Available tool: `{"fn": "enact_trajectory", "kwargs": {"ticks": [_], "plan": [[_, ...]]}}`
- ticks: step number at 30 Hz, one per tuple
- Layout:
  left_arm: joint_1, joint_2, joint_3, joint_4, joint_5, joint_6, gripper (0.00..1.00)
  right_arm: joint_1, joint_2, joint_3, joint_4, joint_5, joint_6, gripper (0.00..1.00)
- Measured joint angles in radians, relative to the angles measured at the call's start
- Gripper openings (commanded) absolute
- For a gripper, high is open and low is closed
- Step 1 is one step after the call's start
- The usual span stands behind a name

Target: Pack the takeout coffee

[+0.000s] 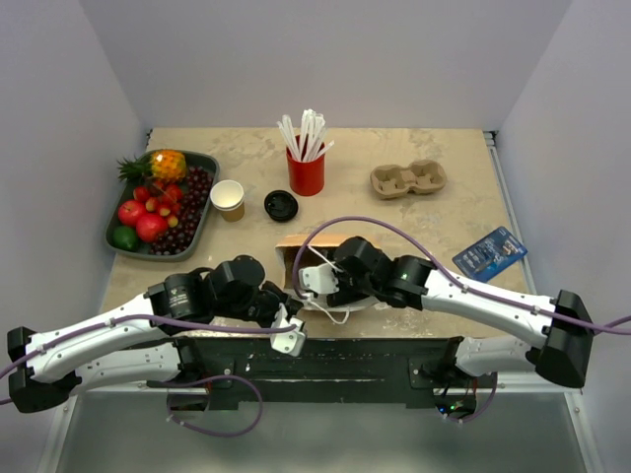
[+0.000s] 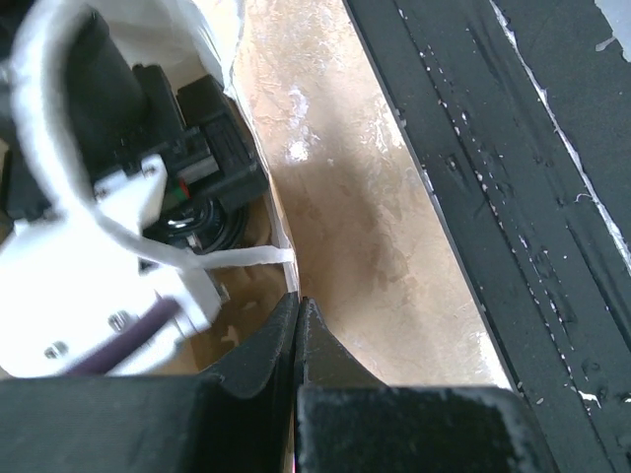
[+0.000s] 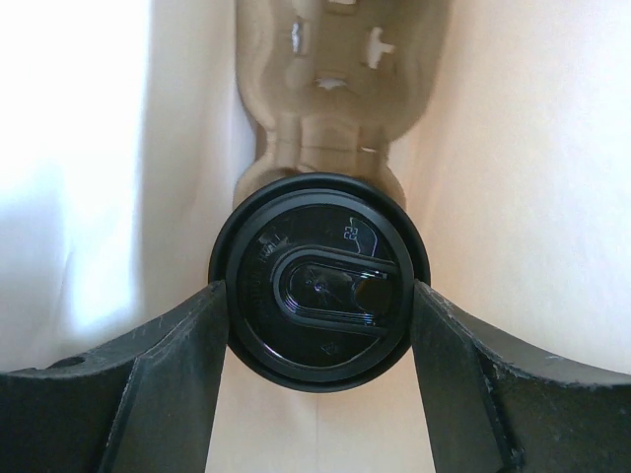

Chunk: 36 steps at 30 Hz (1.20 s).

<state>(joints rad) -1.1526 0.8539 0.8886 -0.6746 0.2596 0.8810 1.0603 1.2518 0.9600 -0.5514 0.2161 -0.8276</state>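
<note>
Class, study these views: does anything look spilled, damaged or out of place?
Nothing spilled or damaged. One oddity: a loose lid lies on the table beside an open cup, not on it. The coffee sits squarely in the right claw inside the bag.

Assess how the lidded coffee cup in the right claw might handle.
The takeout coffee is pinched at its smooth black lid rim by the right claw, so it may slip, or the lid pop off, under a harder squeeze. Round, it would likely roll if tipped. The thin paper bag around it would hardly steady it.
</note>
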Motion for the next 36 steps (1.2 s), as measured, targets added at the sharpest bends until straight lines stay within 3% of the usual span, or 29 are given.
{"fn": "enact_trajectory", "kwargs": {"ticks": [13, 29, 36], "plan": [[0.024, 0.004, 0.007, -0.002, 0.016, 0.000, 0.00, -0.028, -0.116, -0.123, 0.102, -0.072, -0.012, 0.53], [0.042, 0.016, 0.013, -0.010, 0.028, 0.000, 0.00, -0.055, -0.057, -0.125, 0.157, -0.077, -0.030, 0.53], [0.047, 0.020, 0.015, -0.023, 0.027, 0.000, 0.00, -0.071, -0.020, -0.119, 0.171, -0.069, -0.032, 0.58]]}}
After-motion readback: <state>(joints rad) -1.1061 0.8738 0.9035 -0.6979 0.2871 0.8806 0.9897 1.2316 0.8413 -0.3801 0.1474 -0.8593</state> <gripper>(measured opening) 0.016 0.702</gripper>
